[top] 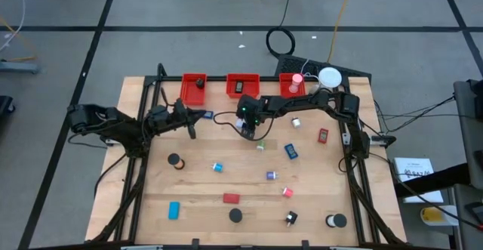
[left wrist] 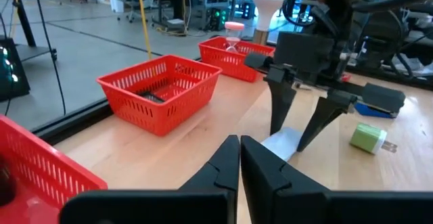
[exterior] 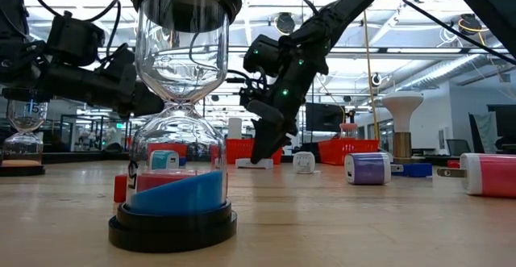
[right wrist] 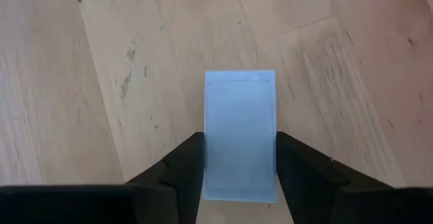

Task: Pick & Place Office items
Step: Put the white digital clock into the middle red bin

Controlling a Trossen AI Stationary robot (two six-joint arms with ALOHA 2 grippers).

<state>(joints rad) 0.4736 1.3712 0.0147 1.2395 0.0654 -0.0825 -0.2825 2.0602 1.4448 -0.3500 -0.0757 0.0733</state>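
**A:** ok quick count off the overhead: three red bins in a row along the far edge of the counter, and I get roughly a dozen little office items loose on the wood. Two black discs, two blue blocks, two red blocks, one purple bit, plus a few pink, white and green bits I can't sort out cleanly.

**B:** where's the one being worked?

**A:** pale blue flat block, lying on the counter right between the fingers of the right gripper. Fingers are spread, one on each long side, just beside it. Can't tell if they're actually touching it. From the low view that gripper points down at the counter, in front of the middle bin.

**B:** and the other arm?

**A:** left gripper sits off to the side, aimed at the right one, fingers pressed together with nothing in them.

**B:** any writing?

**A:** nothing readable, just a partial dark mark on the hourglass up close in the low view.
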